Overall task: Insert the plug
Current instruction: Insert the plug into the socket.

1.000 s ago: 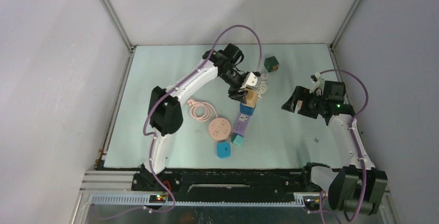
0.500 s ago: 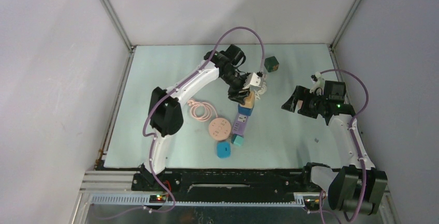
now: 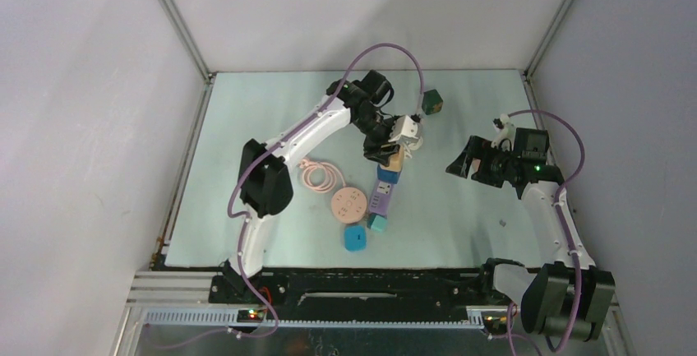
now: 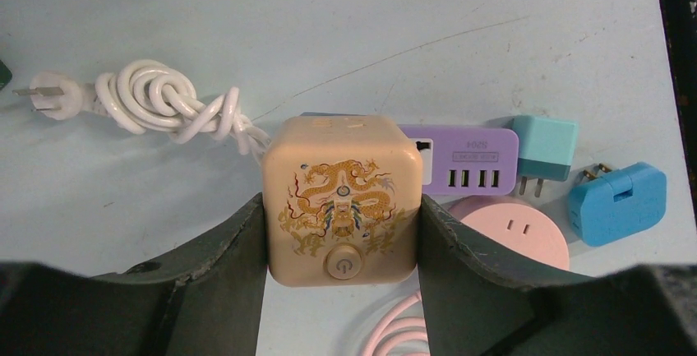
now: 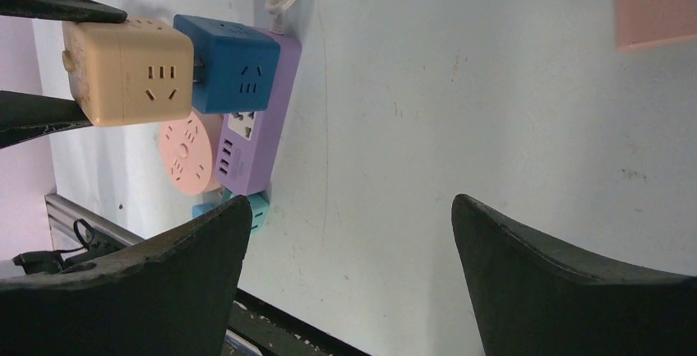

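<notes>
- One tan cube plug (image 5: pixel 127 70), clamped by its sides in left gripper (image 4: pixel 340 212), jaws part-closed, both flanks covered.
- Prongs hidden against blue cube (image 5: pixel 237 64) on purple power strip (image 5: pixel 255 138); seating depth unclear.
- Equal-sided; prong side toward blue cube, dragon print (image 4: pixel 341 200) facing left wrist camera.
- Strip lettering unreadable.
- Right gripper (image 5: pixel 352 208) wide open, empty, well apart.

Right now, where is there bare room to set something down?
Bare patches: between the purple strip and the right pincer; left of the pink cable coil. Crowded around the strip, where the left pincer holds the beige cube.
</notes>
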You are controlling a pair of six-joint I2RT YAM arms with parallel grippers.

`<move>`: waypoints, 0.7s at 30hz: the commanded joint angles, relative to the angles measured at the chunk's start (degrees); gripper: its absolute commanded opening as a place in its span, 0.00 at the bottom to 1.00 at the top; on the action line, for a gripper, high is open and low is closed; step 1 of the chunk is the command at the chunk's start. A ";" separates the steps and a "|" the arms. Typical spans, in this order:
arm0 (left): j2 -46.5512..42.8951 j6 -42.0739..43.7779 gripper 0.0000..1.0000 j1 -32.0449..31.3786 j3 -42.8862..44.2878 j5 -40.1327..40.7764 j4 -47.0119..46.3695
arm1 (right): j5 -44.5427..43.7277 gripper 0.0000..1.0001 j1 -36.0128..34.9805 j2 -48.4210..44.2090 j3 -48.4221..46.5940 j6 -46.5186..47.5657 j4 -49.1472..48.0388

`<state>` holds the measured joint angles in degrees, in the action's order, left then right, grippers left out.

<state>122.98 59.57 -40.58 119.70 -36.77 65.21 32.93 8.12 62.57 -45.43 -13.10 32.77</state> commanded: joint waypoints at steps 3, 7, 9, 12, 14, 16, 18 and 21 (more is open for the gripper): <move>3.20 2.96 0.00 -0.95 1.02 3.27 6.11 | 3.96 0.94 0.32 1.12 0.17 -1.25 -2.68; 4.95 3.17 0.00 -1.13 1.85 4.07 6.51 | 6.85 0.94 0.27 1.85 0.16 -2.64 -3.68; 5.56 3.23 0.00 -1.17 2.17 5.30 6.71 | 8.42 0.99 0.09 1.88 0.17 -3.55 -4.69; 6.01 3.08 0.00 -1.17 2.19 6.90 6.75 | 8.00 1.00 -0.28 2.38 0.17 -8.94 -7.24; 6.47 3.16 0.00 -1.24 2.22 7.19 6.73 | 10.57 0.99 -0.57 4.52 0.00 -13.81 -9.23; 6.78 3.62 0.00 -1.33 2.37 7.14 6.70 | 12.44 0.97 -1.44 8.20 -1.00 -16.58 -9.95; 7.35 3.79 0.00 -1.42 2.69 7.20 6.61 | 14.54 0.95 -2.87 10.94 -1.40 -19.31 -12.19; 8.43 4.01 0.00 -1.43 3.16 6.96 6.56 | 16.30 0.94 -5.71 14.79 -2.39 -23.34 -15.80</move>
<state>125.78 62.08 -41.45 123.26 -35.55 67.90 44.14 5.45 73.69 -45.25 -28.67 23.31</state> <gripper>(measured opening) 0.616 0.947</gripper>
